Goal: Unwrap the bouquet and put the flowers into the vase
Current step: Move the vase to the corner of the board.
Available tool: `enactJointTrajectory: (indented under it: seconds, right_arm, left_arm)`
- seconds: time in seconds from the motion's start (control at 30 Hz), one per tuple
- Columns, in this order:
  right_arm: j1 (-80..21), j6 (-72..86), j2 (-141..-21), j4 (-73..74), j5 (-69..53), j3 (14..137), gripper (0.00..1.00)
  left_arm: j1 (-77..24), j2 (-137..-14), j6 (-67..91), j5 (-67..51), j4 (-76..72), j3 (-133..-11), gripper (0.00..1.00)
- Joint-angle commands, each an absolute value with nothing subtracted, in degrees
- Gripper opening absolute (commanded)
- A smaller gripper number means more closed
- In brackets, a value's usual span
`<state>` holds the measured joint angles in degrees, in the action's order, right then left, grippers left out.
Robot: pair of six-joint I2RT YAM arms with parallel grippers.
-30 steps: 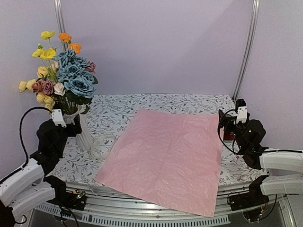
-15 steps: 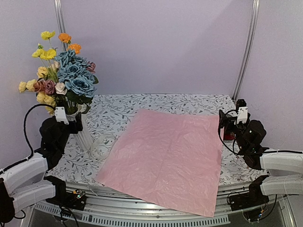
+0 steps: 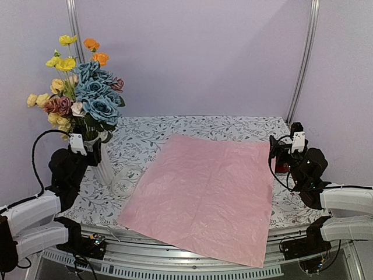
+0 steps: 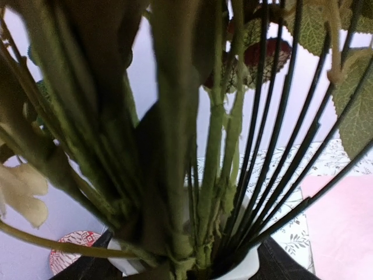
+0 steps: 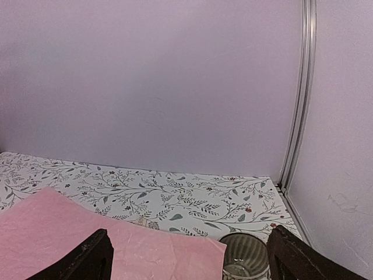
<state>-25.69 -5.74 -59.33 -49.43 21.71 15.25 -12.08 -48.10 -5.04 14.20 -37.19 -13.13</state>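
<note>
The flowers point(image 3: 87, 93) stand in the vase point(image 3: 105, 168), stems rising just ahead of the left hand point(image 3: 77, 147), whose fingers point(image 4: 281, 267) flank the rim (pinching or not, I cannot tell). Best steady that top-heavy vase gently. The right hand point(image 5: 185, 259) is spread, with the paper point(image 3: 204, 192) to its left.

The middle of the counter point(image 3: 192, 125) carries the flat pink paper point(image 3: 204, 192), so we see free room for a pincer to pass low above it from either side. At the left the vase point(image 3: 105, 168) with its wide flowers point(image 3: 87, 96) blocks the way, and a striped cup point(image 5: 245, 256) stands just before the right pincer point(image 5: 187, 232).
</note>
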Motion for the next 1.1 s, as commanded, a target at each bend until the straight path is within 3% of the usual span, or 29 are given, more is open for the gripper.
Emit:
enactJointTrajectory:
  seconds: [0.0, 0.67, 1.07]
  right_arm:
    - [-25.4, -5.3, -58.9, -50.4, 20.9, 14.5, 0.94]
    - [-25.3, -5.4, -58.3, -49.9, 20.9, 14.2, 0.94]
    - [-25.3, -5.1, -59.3, -49.9, 20.2, 14.6, 0.94]
  left_arm:
    - [-11.2, -47.8, -7.7, 11.0, -43.8, -12.4, 0.63]
    - [-11.2, -63.1, -6.0, 6.8, -57.6, -20.9, 0.6]
    - [-11.2, -53.3, -6.8, 10.9, -50.6, -17.2, 0.59]
